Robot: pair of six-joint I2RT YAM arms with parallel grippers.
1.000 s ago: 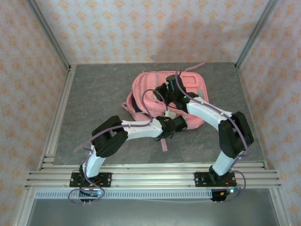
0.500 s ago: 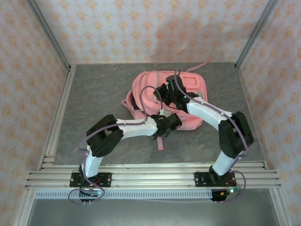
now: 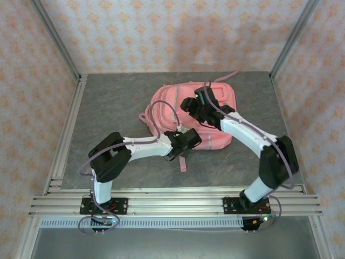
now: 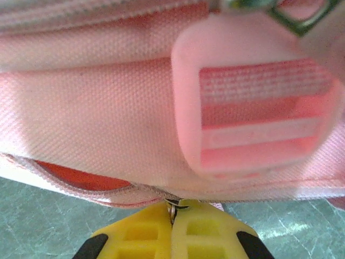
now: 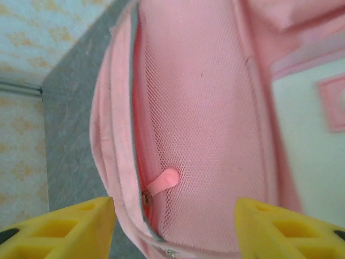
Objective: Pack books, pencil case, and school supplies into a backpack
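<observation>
The pink backpack (image 3: pixel 167 97) lies flat on the grey table (image 3: pixel 108 108). Its mesh pocket (image 5: pixel 205 108) has a small pink zipper pull (image 5: pixel 161 182).

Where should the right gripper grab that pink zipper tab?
Probably pinch the zipper tab near its rounded free end, across its narrow width, approaching straight ahead from the right gripper; it sticks out slantwise from the slider over the backpack mesh.

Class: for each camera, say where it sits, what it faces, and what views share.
Top external: high behind the robot, facing down on the table, backpack, left arm, right arm.
Left wrist: against the backpack's side and buckle; own jaws shut on a zip pull.
Right wrist: above the backpack's mesh pocket; own jaws open.
Shared: the backpack.
</observation>
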